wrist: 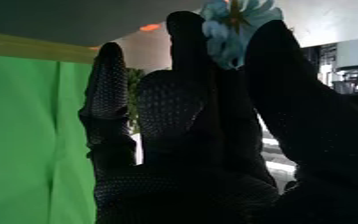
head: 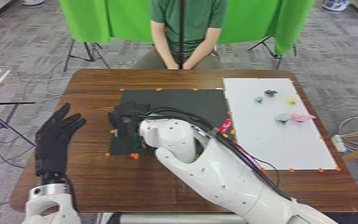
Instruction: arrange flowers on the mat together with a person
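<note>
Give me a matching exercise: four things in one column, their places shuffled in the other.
1. Light-blue flower with a brown centre
2. Pink flower
3. Black-gloved left hand
4. Dark rectangular mat

A. On the white rectangular mat
B. Near the brown wooden table's left edge
C. Between the black-gloved right hand's thumb and fingers
D. Directly left of the white mat

Pairs: 1-C; 2-A; 3-B; 4-D

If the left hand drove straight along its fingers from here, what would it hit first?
Probably nothing on the table: in the head view, the left hand's line runs left of the black mat and out over the far edge. Its height above the wood is unclear.
</note>
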Controlling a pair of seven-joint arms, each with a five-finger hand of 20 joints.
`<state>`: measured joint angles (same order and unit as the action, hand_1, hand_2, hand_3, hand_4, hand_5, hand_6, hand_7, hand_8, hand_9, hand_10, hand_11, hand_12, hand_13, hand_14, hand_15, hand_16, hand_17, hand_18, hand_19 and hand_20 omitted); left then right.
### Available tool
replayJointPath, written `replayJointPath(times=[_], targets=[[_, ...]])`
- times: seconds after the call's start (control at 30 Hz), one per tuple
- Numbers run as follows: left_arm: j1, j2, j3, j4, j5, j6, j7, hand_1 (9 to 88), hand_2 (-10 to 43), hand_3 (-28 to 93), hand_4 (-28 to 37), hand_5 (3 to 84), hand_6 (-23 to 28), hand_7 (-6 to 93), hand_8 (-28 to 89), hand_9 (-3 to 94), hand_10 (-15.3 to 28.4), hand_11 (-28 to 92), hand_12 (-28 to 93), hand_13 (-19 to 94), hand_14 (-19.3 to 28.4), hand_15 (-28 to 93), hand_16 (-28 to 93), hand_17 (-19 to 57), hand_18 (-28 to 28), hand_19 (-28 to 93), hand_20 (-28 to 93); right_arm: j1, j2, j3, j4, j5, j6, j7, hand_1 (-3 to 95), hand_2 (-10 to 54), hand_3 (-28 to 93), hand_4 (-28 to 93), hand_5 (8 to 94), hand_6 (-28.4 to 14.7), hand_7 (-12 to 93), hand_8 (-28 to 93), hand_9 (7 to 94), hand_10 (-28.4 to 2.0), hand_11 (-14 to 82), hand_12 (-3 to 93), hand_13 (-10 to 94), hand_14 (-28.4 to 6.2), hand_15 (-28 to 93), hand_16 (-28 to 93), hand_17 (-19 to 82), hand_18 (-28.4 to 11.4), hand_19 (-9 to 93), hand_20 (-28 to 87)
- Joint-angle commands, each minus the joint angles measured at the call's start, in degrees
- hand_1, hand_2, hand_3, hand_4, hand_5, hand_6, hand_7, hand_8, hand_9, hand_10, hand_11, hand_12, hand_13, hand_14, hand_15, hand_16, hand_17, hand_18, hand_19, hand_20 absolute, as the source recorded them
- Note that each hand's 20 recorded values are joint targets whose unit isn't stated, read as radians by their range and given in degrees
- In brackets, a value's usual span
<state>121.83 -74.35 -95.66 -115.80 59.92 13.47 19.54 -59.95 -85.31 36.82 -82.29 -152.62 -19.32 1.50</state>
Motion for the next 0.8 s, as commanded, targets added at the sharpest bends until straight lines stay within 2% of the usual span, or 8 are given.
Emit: replayJointPath(times=[0.03,0.27,0.4,0.5,0.53,0.6,0.73,0.8], targets=[[0.85,-0.35,-0.3,0.24,-0.07,-0.81,-0.68,19.5,-2.2,68,-28.1,40.7,5.7,10.0,-5,45.3,13.9,20,14,39,19.9,24,2,7.9,16.2,14,19,0.9,1.07,-0.18,-2.19,0.14,-3.2,0.59,43.5,-9.5,77,-27,59.6,4.7,18,-12,72.5,-11.9,14.7,19.1,75,-6.7,68,35,32,-18.5,62,51],[1.13,-0.14,-0.39,0.03,0.04,-0.76,-0.99,19.9,-2.2,68,-28.0,40.0,5.6,10.1,-5,45.2,13.9,20,15,39,19.9,24,2,7.8,16.2,15,19,2.14,2.9,-0.54,-4.72,2.43,-5.41,2.72,40.5,-9.5,76,-28,46.0,6.3,19,-15,71.1,-12.9,12.5,17.6,75,-7.7,68,34,30,-19.9,61,51],[1.31,0.0,-0.39,0.02,-0.09,-0.78,-0.95,19.8,-2.4,68,-27.8,39.5,5.4,9.9,-5,45.1,13.8,20,15,39,19.8,24,2,7.6,16.4,15,19,2.59,4.39,1.24,-8.24,6.12,-4.31,3.79,38.5,-9.5,76,-28,42.8,5.8,18,-15,70.3,-13.2,11.4,17.3,74,-7.9,67,34,30,-20.2,61,51],[1.4,0.0,-0.77,-0.04,-0.02,-1.47,-1.29,19.9,-2.4,68,-27.8,39.3,5.2,10.0,-5,45.1,13.8,20,15,39,19.8,24,2,7.6,16.4,15,19,2.04,7.45,3.71,-14.53,11.06,-0.08,5.03,37.6,-9.5,76,-28,42.2,5.5,18,-14,70.1,-13.3,11.3,17.3,74,-8.0,67,33,30,-20.3,61,51],[1.02,0.19,-0.75,0.18,-0.05,-1.84,-1.31,19.9,-2.4,68,-27.8,39.4,5.1,10.0,-5,45.1,13.8,20,15,39,19.8,24,2,7.6,16.4,15,19,1.66,9.05,4.88,-17.31,13.57,1.46,6.45,37.3,-9.5,76,-28,42.2,5.4,18,-14,70.2,-13.4,11.3,17.3,74,-8.1,67,33,30,-20.3,61,50],[0.56,-0.08,-0.88,0.47,0.14,-3.25,-1.27,19.9,-2.4,68,-27.7,39.8,5.1,10.2,-5,45.0,13.8,20,15,39,19.8,24,2,7.6,16.4,15,19,-1.67,12.36,9.49,-23.18,17.78,5.52,8.07,37.1,-9.5,75,-28,42.3,5.2,18,-14,70.5,-13.4,11.4,17.4,75,-8.0,67,33,30,-20.5,62,50],[0.95,-0.38,-1.94,0.23,1.71,-5.61,-1.61,20.0,-2.4,67,-27.7,41.1,5.0,10.9,-5,45.1,13.8,20,15,39,19.7,24,2,7.6,16.4,15,19,-13.3,17.87,24.19,-33.1,30.76,12.95,10.27,36.4,-9.5,75,-28,45.3,4.3,17,-14,72.0,-13.3,12.6,17.7,75,-7.7,68,33,30,-20.3,62,50],[1.1,-0.45,-2.25,0.2,1.75,-5.96,-1.51,20.0,-2.6,68,-27.5,42.3,5.1,11.7,-5,45.4,13.9,20,15,39,19.7,24,2,7.6,16.3,14,19,-21.29,18.26,33.91,-36.44,43.7,14.52,9.06,35.9,-9.5,74,-27,48.0,3.9,16,-13,72.5,-13.3,12.9,18.0,75,-7.7,67,33,30,-20.2,62,50]])
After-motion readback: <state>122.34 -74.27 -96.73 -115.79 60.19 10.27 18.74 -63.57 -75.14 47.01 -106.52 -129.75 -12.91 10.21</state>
